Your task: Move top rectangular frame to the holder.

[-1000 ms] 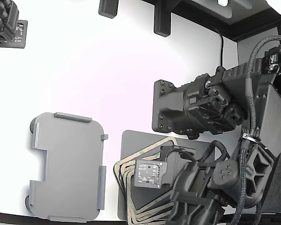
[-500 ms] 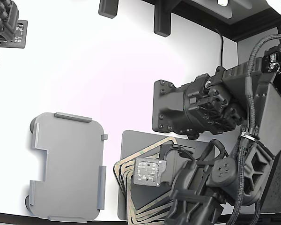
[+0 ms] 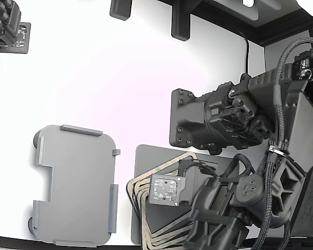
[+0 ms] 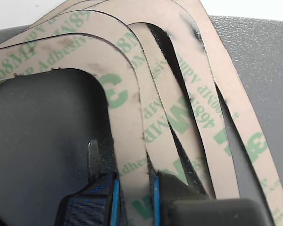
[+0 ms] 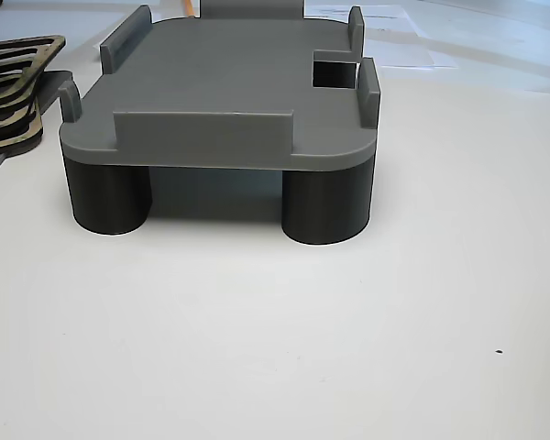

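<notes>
Several tan frames with green print lie fanned out on a dark grey mat (image 4: 264, 61). The top rectangular frame (image 4: 127, 108) lies flat, its hollow centre showing the mat. My gripper (image 4: 134, 200) straddles one side strip of it. The blue-edged finger (image 4: 87, 205) with a thin metal blade sits in the hollow centre, and the other finger sits past the strip's outer edge. The jaws stand apart. In the exterior view the stack (image 3: 141, 213) lies at the lower middle, with my fingertips hidden under the wrist. The holder (image 3: 75, 182), light grey with raised tabs, stands bare to the exterior view's left (image 5: 220, 82).
A bulky black motor block (image 3: 214, 117) and cabled arm links fill the exterior view's right. A second dark arm (image 3: 5, 26) sits at the upper left. Black brackets (image 3: 180, 21) hang at the back. The holder rests on round dark legs (image 5: 325, 206).
My wrist has crept a little toward the exterior view's left over the stack. The frames and the holder have not moved.
</notes>
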Robot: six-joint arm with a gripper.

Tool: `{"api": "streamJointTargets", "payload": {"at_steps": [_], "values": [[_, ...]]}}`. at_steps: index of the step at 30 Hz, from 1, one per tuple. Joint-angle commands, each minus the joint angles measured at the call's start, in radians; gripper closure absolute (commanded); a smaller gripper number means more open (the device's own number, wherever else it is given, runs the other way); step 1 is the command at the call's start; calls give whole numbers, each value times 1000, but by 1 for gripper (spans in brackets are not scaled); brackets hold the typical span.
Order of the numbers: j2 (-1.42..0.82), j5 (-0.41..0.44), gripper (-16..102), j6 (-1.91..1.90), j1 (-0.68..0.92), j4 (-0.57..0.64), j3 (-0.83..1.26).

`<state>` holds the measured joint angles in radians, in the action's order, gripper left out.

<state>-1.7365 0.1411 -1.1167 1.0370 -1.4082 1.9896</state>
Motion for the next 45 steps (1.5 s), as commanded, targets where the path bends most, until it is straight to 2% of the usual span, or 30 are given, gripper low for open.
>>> {"api": "streamJointTargets", "payload": {"at_steps": [1,8,16,19,24,32,40,45], "values": [[-26,5,66,2,-8,0,-14],[-21,9,96,-3,-9,-25,-31],[-31,23,96,-74,-40,-207,-265],[-69,92,96,-213,-43,-244,-350],[-46,94,96,-471,-137,-247,-472],[118,120,97,-891,-284,-247,-627],[328,26,97,-1058,-425,-247,-772],[370,-5,97,-1078,-471,-249,-790]]}}
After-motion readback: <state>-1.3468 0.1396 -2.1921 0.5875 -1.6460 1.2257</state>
